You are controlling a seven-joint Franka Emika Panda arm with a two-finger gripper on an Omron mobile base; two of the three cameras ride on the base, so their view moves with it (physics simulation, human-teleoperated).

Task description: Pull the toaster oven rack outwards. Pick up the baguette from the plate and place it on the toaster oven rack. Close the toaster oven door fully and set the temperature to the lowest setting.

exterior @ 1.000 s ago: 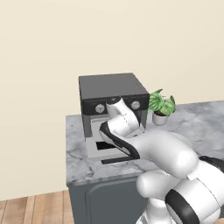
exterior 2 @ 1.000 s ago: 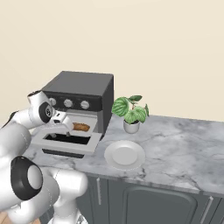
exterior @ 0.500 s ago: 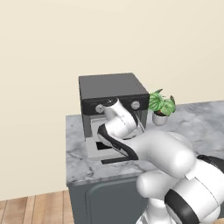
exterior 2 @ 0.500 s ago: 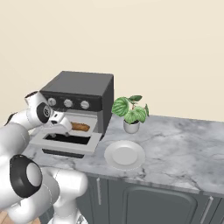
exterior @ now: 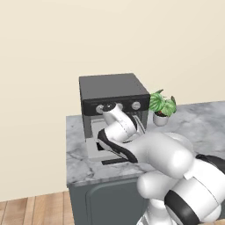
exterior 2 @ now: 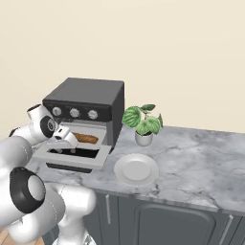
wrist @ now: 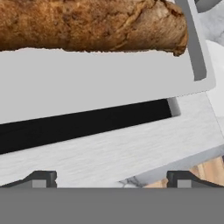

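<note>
The oven (exterior 2: 91,107) sits left of centre in the right base view, a dark grey box with three silver knobs on a black strip, standing on a marble counter (exterior 2: 191,158). Its door (exterior 2: 74,157) hangs open, lying flat and light grey in front of the cavity, with its dark window facing up; in the hand view the door (wrist: 109,153) crosses the lower half of the frame. The rack (wrist: 96,83) is a plain pale shelf across the middle of the hand view, above the door's dark window. The baguette (wrist: 87,24) lies across the rack's middle at the top of that frame; from the right base view the baguette (exterior 2: 86,139) shows as an orange-brown loaf inside the oven mouth. The plate (exterior 2: 137,168) rests bare on the counter, right of the door. A potted plant (exterior 2: 142,123) stands just beside the oven's right side.

The gripper (exterior 2: 65,141) hovers over the open door, fingers (wrist: 41,178) spread apart and holding nothing. Since half a second ago it has drawn slightly back from the baguette.
</note>
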